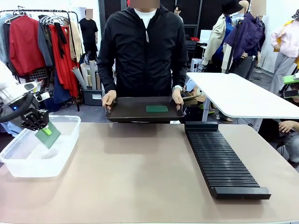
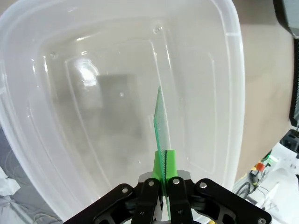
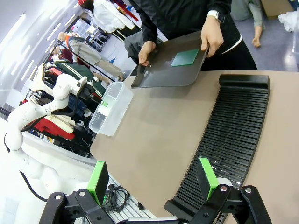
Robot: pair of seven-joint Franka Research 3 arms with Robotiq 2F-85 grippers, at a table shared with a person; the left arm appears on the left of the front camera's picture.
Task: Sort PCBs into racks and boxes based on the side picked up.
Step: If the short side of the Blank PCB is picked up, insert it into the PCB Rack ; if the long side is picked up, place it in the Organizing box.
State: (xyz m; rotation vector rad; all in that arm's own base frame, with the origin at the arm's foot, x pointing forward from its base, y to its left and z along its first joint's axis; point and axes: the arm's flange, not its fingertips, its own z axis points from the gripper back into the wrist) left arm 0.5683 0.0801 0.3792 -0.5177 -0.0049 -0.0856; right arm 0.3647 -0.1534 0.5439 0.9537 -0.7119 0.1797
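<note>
Left tool [image 2: 163, 163] clamped on thin green rectangular PCB [image 2: 160, 119], edge-down over clear plastic tub [image 1: 28, 163] at lower left — poised to drop; right tool [image 3: 154, 179] wide open, empty.

Left arm [image 1: 7, 88] enters from pic left, wrist bent down. Its black pincer [image 1: 45, 130] points down & slightly toward centre, green pads [image 2: 159, 163] squeezed tight on the edge of a thin green board [image 2: 161, 121]. Right pincer [image 3: 154, 179] sits well above the worktop [image 3: 154, 121], fingers [image 3: 98, 179] spread wide apart.

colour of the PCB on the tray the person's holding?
Green: the PCB lies flat on the dark tray. The front view shows it best.
</note>
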